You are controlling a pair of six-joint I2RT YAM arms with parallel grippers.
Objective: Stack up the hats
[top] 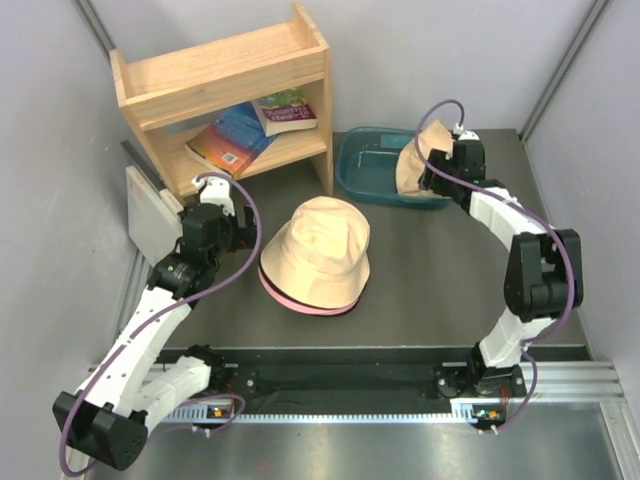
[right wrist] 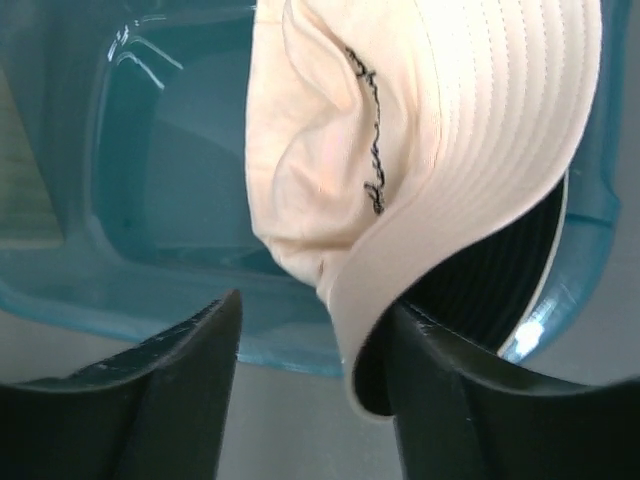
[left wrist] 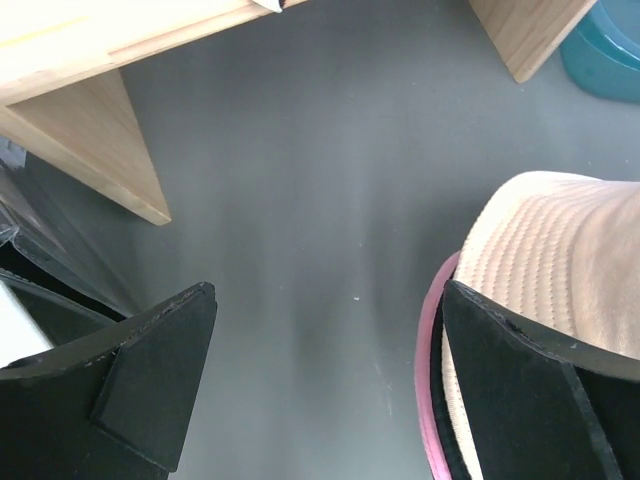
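Observation:
A tan hat [top: 318,245] tops a stack in the middle of the table, with a black brim and a pink brim [top: 300,303] showing under it. My left gripper [top: 243,222] is open and empty just left of the stack. In the left wrist view, the gripper [left wrist: 330,290] has the stack [left wrist: 560,250] behind its right finger. A second tan hat [top: 418,160] lies crumpled over the right end of the teal tub [top: 365,175]. My right gripper [top: 441,157] is closing on it. In the right wrist view [right wrist: 318,305], the hat's brim [right wrist: 430,130] hangs between the jaws, against the right finger.
A wooden shelf [top: 225,70] with books [top: 240,135] stands at the back left, its feet near my left gripper [left wrist: 90,140]. A grey board [top: 148,212] leans at the left wall. Grey walls close in both sides.

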